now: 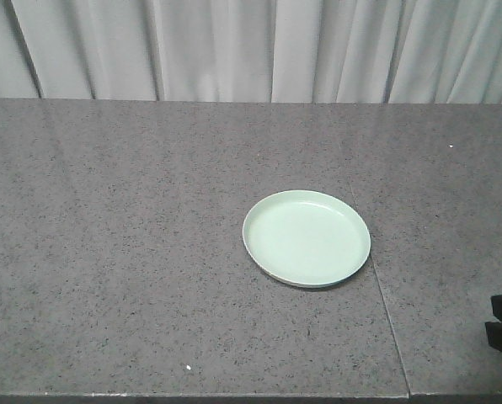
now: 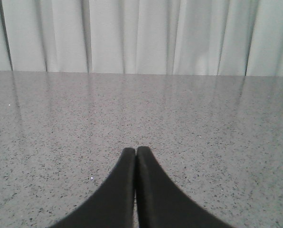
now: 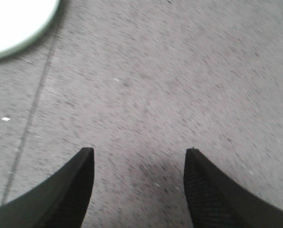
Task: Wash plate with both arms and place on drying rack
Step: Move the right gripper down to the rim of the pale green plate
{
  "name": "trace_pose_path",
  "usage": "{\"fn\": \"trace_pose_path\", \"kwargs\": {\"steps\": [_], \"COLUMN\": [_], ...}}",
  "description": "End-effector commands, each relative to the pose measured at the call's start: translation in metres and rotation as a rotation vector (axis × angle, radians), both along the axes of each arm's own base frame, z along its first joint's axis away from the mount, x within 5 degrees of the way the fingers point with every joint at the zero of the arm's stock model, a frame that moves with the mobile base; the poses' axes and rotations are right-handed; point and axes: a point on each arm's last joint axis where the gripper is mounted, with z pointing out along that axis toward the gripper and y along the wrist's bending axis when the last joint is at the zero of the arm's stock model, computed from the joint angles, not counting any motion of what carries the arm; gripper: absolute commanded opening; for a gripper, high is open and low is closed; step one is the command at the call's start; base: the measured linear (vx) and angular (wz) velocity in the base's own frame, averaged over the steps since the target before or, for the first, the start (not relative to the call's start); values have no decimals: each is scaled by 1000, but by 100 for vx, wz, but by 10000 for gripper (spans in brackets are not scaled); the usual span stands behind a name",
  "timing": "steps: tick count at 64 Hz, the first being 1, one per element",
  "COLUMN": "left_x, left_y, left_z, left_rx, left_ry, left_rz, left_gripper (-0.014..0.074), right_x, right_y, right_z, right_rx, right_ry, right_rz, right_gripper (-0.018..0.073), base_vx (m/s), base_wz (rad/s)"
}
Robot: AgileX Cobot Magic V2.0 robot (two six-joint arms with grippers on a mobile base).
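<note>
Surface (image 1: pixel 133 236): grey speckled stone, matte with a faint sheen toward the far edge. It is divided by one thin seam (image 1: pixel 386 311), which runs from mid-depth to the near edge, right of centre. A single plate (image 1: pixel 307 237), round, pale mint green with a low rim, is laid flat on it, right way up, its right rim just at the seam. A few small white flecks (image 1: pixel 188 367) are noted near the front edge.
</note>
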Motion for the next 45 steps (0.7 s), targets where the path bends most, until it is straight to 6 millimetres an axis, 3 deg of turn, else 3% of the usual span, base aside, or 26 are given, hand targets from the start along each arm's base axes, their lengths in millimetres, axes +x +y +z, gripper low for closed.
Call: {"fn": "trace_pose_path", "kwargs": {"steps": [1, 13, 32, 45], "left_x": [0, 0, 0, 0], "left_y": [0, 0, 0, 0], "left_z": [2, 2, 2, 2], "left_rx": [-9, -9, -9, -9], "left_ry": [-70, -70, -70, -70], "left_rz": [0, 0, 0, 0], "left_gripper": [-6, -6, -6, -6], "right_x": [10, 29, 78, 112], "right_y": [5, 11, 18, 51], "right_z": [23, 47, 82, 89], "right_rx": [32, 94, 148, 130], "right_ry": [-134, -163, -110, -83], "right_rz": [57, 89, 131, 248], "right_gripper": [420, 421, 421, 421], "base_vx": [0, 0, 0, 0], "base_wz": [0, 0, 0, 0]}}
